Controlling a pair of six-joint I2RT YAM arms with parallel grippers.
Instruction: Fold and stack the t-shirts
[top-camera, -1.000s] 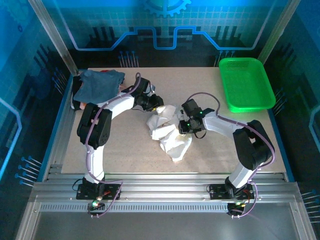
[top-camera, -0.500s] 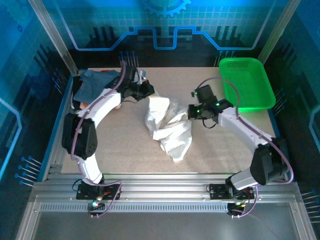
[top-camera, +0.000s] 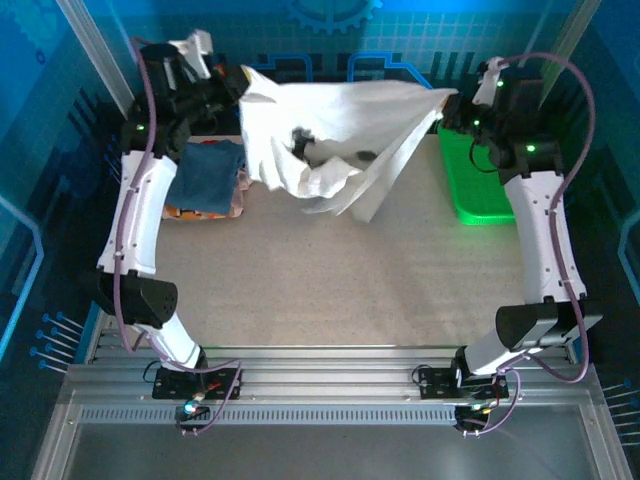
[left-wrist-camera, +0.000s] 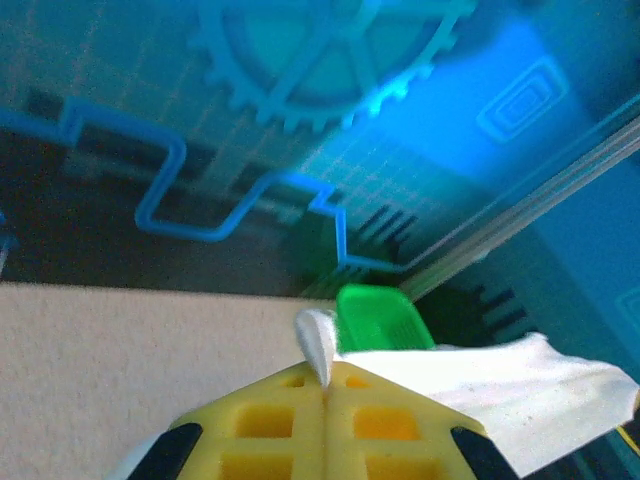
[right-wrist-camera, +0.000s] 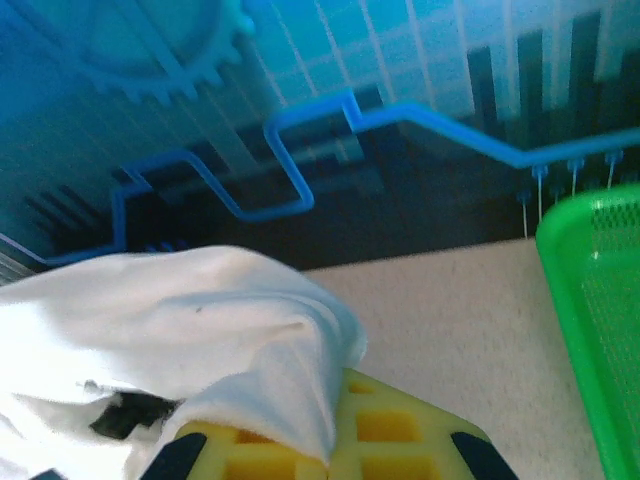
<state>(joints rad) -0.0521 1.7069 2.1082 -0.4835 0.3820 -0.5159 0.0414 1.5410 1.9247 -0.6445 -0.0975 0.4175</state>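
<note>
The large white t-shirt (top-camera: 330, 130) with black marks hangs stretched in the air over the back of the table. My left gripper (top-camera: 238, 82) is shut on its left corner, my right gripper (top-camera: 452, 98) is shut on its right corner. In the left wrist view a white fold (left-wrist-camera: 318, 345) sticks out between the closed yellow fingers (left-wrist-camera: 260, 425), and cloth (left-wrist-camera: 500, 390) trails right. Bunched white cloth (right-wrist-camera: 200, 330) drapes over the yellow fingers (right-wrist-camera: 400, 440) in the right wrist view. A folded slate-blue shirt (top-camera: 210, 175) tops a stack with pink and orange edges (top-camera: 200, 212) at the back left.
The green mesh basket (top-camera: 480, 180) stands at the back right, just below my right gripper, and shows as basket (right-wrist-camera: 600, 300) in the right wrist view. Bare tan tabletop (top-camera: 350, 280) spreads across the middle and front. Blue enclosure walls close the back and sides.
Both arms have risen and spread apart toward the back, lifting the crumpled white shirt off the table and pulling it wide in the air.
</note>
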